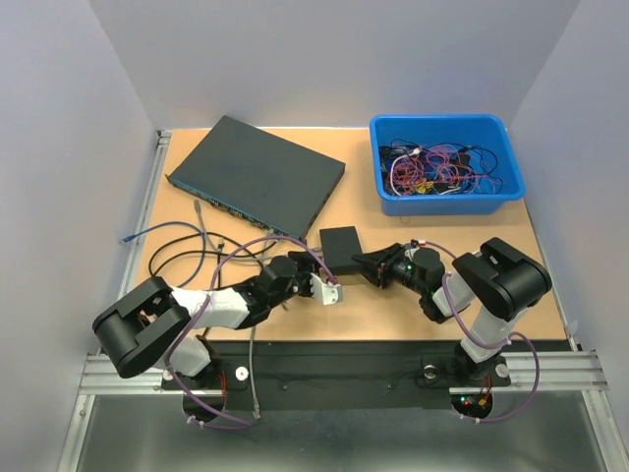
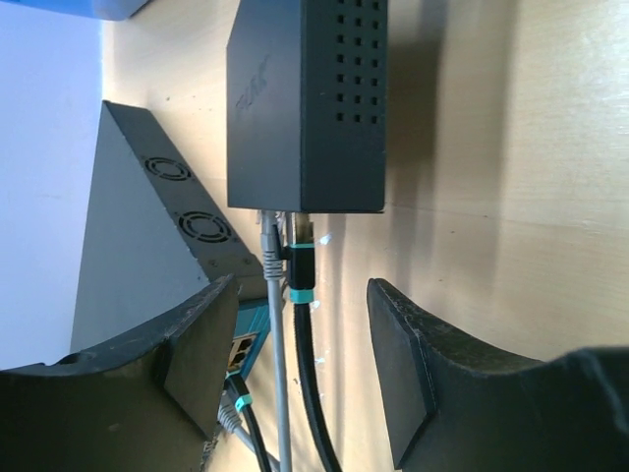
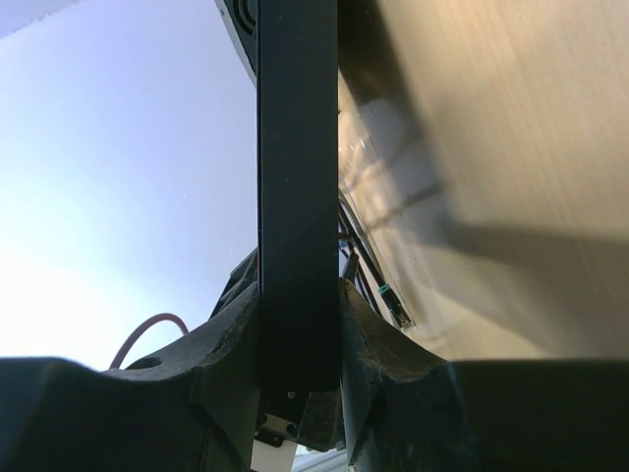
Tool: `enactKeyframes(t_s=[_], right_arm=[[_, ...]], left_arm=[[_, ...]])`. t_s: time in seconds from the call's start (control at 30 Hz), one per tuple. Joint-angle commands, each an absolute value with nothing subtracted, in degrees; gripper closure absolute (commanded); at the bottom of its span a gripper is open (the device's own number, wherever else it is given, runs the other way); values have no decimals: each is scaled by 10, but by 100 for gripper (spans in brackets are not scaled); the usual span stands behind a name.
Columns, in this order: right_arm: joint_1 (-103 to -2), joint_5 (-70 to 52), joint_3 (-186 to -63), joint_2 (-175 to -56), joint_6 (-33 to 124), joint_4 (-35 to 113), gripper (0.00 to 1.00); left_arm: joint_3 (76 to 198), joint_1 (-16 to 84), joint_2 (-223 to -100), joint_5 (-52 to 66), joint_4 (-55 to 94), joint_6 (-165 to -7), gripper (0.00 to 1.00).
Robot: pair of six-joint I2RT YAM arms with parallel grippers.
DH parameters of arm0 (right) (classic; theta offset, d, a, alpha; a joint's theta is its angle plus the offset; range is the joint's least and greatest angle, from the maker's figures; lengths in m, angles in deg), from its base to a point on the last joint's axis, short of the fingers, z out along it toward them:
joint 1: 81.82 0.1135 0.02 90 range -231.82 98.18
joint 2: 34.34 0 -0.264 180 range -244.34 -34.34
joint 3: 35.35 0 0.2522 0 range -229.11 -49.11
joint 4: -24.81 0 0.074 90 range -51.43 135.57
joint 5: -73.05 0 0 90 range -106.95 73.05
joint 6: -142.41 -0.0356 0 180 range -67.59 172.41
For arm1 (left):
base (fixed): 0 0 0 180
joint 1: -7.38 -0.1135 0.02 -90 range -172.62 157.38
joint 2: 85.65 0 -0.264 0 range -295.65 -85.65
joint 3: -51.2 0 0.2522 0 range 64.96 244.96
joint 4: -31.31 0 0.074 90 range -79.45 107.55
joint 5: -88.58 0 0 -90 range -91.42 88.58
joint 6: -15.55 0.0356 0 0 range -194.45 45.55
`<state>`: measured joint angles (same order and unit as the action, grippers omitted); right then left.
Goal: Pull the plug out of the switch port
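A small black switch box [image 1: 341,244] is held up above the table's middle. In the left wrist view the box [image 2: 305,98] has two cables plugged into its near face: a grey one [image 2: 271,246] and a black plug with a teal band [image 2: 300,267]. My left gripper [image 2: 300,364] is open. Its fingers stand either side of both cables just below the plugs, touching neither. My right gripper [image 3: 300,334] is shut on the box's edge [image 3: 298,197]. In the top view the left gripper [image 1: 319,280] and right gripper [image 1: 373,264] flank the box.
A large dark network switch [image 1: 256,177] lies at the back left, with cables running from its front [image 1: 187,241]. A blue bin [image 1: 447,162] of tangled wires stands at the back right. A loose teal-banded plug [image 3: 393,300] lies on the table.
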<state>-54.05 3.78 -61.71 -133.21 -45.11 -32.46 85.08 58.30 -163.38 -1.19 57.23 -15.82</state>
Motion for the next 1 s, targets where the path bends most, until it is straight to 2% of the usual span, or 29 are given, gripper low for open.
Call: enactKeyframes(t_s=[0.0, 0.23, 0.5, 0.73, 0.8, 0.83, 0.97], right_arm=[[-541, 26, -631, -1320, -460, -398, 100], [-540, 27, -628, -1319, -458, -397, 100], [-541, 24, -621, -1317, -455, -401, 100], [-541, 24, -616, -1317, -458, -405, 100], [-541, 25, -616, -1319, -456, -406, 100], [-541, 25, -617, -1321, -457, -407, 100], [-541, 27, -617, -1328, -459, -412, 100]], left_arm=[[868, 584, -1639, 12, 610, -168, 35], [890, 584, -1652, 11, 615, -176, 36], [900, 583, -1667, 22, 612, -170, 43], [905, 584, -1684, 1, 610, -149, 46], [907, 584, -1684, -1, 610, -149, 51], [909, 584, -1684, -3, 609, -149, 59], [913, 585, -1689, 2, 609, -155, 73]])
